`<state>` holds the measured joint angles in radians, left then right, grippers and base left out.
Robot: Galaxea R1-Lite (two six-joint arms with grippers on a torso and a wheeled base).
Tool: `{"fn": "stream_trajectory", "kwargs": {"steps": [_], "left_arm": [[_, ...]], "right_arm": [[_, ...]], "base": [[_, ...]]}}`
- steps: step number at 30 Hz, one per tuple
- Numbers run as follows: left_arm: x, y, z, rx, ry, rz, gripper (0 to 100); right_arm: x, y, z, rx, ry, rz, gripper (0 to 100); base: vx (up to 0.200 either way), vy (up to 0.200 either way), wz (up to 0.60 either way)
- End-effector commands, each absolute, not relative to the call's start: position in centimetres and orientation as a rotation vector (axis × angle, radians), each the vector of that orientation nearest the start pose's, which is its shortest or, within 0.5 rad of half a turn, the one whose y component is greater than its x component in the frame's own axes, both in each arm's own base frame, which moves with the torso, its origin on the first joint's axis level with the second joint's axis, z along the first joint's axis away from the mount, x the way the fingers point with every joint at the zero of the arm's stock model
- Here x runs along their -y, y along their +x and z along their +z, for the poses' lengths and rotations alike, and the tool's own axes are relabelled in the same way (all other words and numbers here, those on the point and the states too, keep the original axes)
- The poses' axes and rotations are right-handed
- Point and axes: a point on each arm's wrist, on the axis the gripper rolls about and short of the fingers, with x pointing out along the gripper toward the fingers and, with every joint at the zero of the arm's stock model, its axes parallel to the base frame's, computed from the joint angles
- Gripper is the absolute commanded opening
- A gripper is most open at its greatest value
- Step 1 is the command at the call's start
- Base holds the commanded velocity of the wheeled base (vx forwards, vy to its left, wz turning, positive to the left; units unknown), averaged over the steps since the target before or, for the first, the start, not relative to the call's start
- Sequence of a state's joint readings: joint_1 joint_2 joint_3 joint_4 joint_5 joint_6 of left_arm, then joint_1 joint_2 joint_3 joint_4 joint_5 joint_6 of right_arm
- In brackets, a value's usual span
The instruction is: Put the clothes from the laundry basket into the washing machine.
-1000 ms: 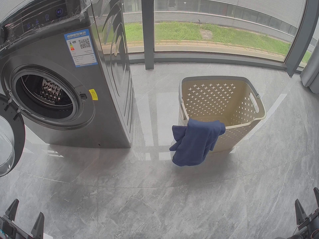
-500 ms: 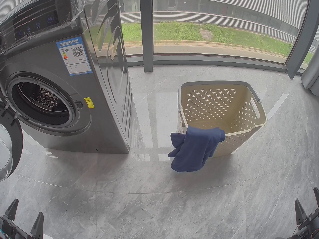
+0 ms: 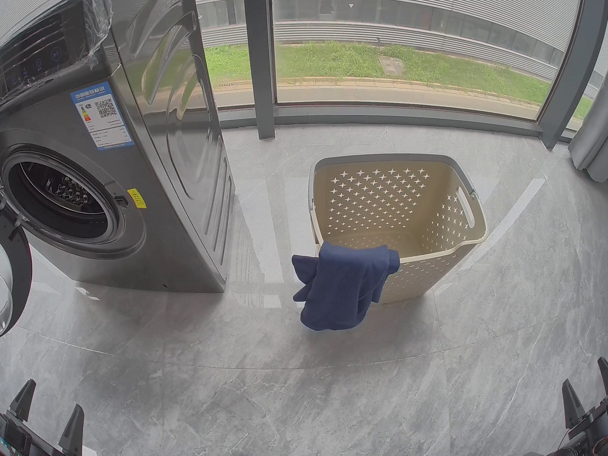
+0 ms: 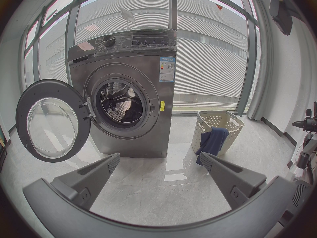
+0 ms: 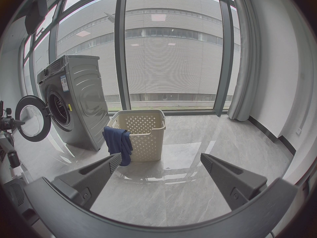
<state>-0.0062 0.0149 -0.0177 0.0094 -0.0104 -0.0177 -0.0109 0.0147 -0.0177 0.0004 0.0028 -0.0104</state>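
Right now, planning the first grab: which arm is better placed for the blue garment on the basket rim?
Probably right, narrowly: the blue garment and laundry basket lie right of centre, nearer the open right gripper than the left gripper. Both are far off.

We see bright, even daylight coming through the tall windows behind the laundry basket. The polished floor mirrors pale window glare beside the washing machine, and shadows are faint. Both wrist views bend strongly and darken at their round edges
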Motion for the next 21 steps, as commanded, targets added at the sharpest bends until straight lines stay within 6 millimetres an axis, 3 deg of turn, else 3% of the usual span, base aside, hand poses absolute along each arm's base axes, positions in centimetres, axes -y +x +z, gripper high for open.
{"fn": "stream_trajectory", "kwargs": {"steps": [1,21], "left_arm": [[0.01,-2.29,7.50,-0.008,-0.018,-0.017,100],[0.01,-2.29,7.50,-0.008,-0.017,-0.018,100]], "right_arm": [[-0.03,-2.28,7.55,0.000,-0.011,-0.008,100],[-0.03,-2.28,7.55,0.000,-0.011,-0.008,100]], "base": [[0.000,0.000,0.00],[0.000,0.000,0.00]]}}
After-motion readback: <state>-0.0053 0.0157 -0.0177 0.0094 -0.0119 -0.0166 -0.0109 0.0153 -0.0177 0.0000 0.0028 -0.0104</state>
